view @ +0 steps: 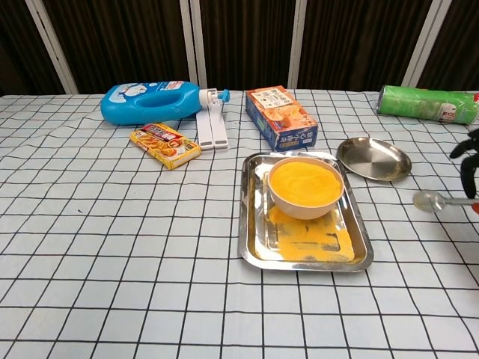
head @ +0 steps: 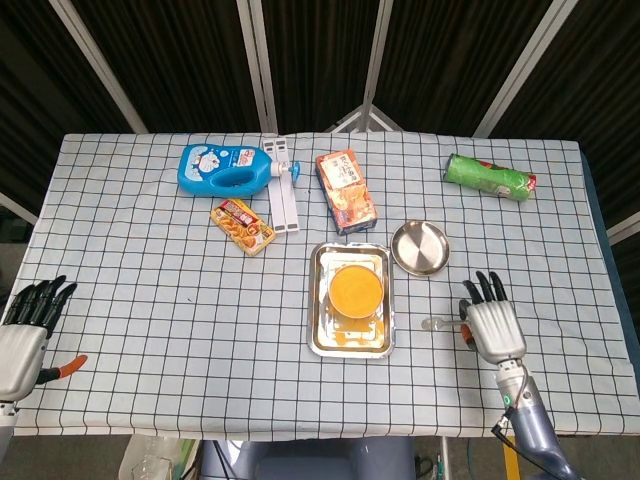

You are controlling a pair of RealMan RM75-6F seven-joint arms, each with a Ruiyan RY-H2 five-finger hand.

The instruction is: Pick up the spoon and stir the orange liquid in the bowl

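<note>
1. Checked tablecloth [head: 150, 280] throughout; left hand [head: 25, 335] rests empty at the near edge, fingers spread.
2. Right hand [head: 492, 325] holds spoon [view: 432, 200], lifted right of tray [view: 251, 250].
3. Pickup done; next: carry spoon left, dip into bowl [view: 305, 187].

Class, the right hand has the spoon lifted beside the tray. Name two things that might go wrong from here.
The bowl is nearly brimful of orange liquid, so stirring may slop more onto the already stained tray. The right hand holds the spoon only by its handle end, so it might twist or slip.
</note>
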